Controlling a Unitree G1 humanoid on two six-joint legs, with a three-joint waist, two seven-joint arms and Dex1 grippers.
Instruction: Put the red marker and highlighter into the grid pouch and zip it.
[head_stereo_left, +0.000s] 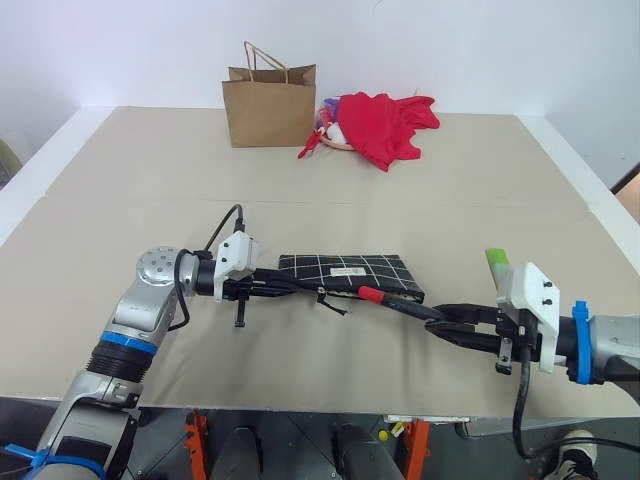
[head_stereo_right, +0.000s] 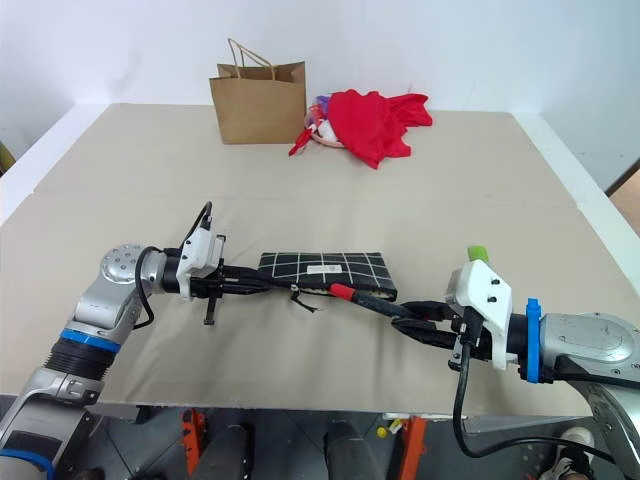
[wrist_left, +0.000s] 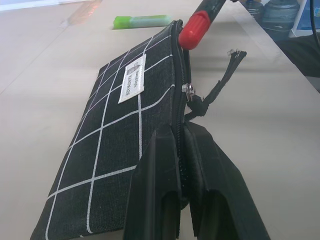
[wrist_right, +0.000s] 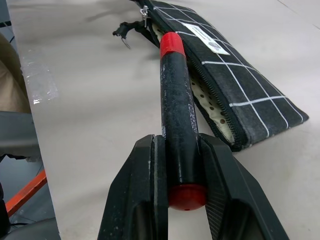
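So the grid pouch (head_stereo_left: 348, 274) is held up at its left end over the table (head_stereo_left: 300, 180), near the front edge, label side up, and everything else here sits relative to it. Its zipper is open along the front edge; in the right wrist view you can see the pale dotted lining through the gap.

The left gripper (head_stereo_left: 262, 286) has its fingers clenched right on the pouch's left end, pinching the fabric at the zipper line. In the left wrist view the two black fingers (wrist_left: 160, 165) are squeezed together with the zipper seam running up between them, and the dark pull strap (wrist_left: 220, 85) flops out to the side just past the fingertips.

The right gripper (head_stereo_left: 440, 325) is off the pouch's right front corner, grasping the red marker (head_stereo_left: 400, 305) by its black middle section. The marker points up toward the pouch, and its red end (wrist_right: 172, 44) sits right at the open zipper edge, near the middle. I can't tell whether it's actually touching the fabric or just hovering over it. The other red end (wrist_right: 186, 196) pokes out the back between the fingers.

The highlighter (head_stereo_left: 497, 263) is lying on the table well to the right of the pouch, partly hidden behind the right wrist.

Way behind the pouch, at the far side of the table, there's a brown paper bag (head_stereo_left: 269, 103) standing upright with a red cloth bundle (head_stereo_left: 385, 125) just beside it.
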